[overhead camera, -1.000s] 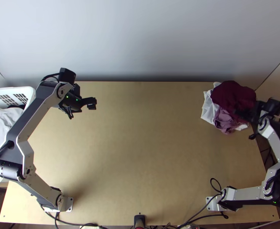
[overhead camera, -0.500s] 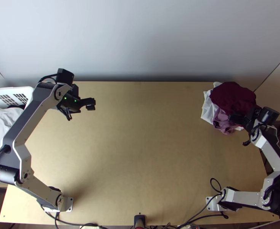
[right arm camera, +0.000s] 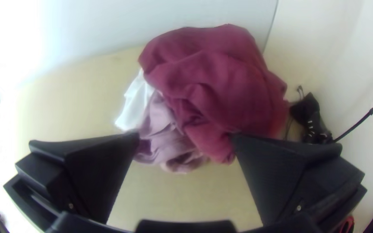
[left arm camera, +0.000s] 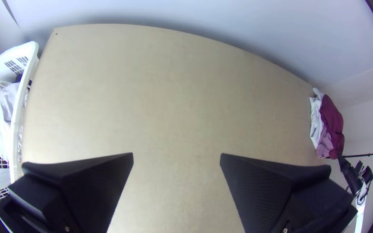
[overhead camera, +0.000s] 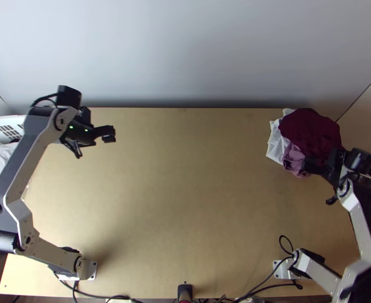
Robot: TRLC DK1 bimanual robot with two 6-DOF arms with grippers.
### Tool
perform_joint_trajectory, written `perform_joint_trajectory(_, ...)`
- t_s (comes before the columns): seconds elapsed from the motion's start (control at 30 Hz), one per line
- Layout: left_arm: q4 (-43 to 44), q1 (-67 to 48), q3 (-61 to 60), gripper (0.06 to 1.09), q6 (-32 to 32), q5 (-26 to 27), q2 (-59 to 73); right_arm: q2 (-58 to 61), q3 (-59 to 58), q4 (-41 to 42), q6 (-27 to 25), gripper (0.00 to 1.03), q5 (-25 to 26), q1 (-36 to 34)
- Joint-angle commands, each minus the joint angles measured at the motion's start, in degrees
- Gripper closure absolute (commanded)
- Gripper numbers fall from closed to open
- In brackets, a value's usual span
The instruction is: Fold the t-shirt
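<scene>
While the left tool (left arm camera: 177, 154) and right tool (right arm camera: 185, 136) stand wide and empty, the step appears to be garment pickup; next, grip and draw to mid-bench (overhead camera: 185, 177). Tools: two. Bunched cloths, upper right of top view: three, one maroon cloth (right arm camera: 221, 82), one mauve cloth (right arm camera: 160, 114), one white cloth (right arm camera: 135, 101); t-shirt probably among them, which one unclear. Basket (left arm camera: 17, 121), left edge: one.

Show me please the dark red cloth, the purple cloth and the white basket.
Dark red cloth (right arm camera: 221, 82): right wrist view, its middle.
Purple cloth (right arm camera: 159, 118): right wrist view, its folds.
White basket (left arm camera: 20, 103): left wrist view, its rim.
</scene>
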Motion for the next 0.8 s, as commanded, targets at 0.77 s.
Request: perform_joint_trajectory(0.77, 11.1, 9.06, -35.67, 0.11, 6.42, 3.05, -36.92, -49.26, -10.98, -15.78, 20.05, 0.04, -0.22, 24.31)
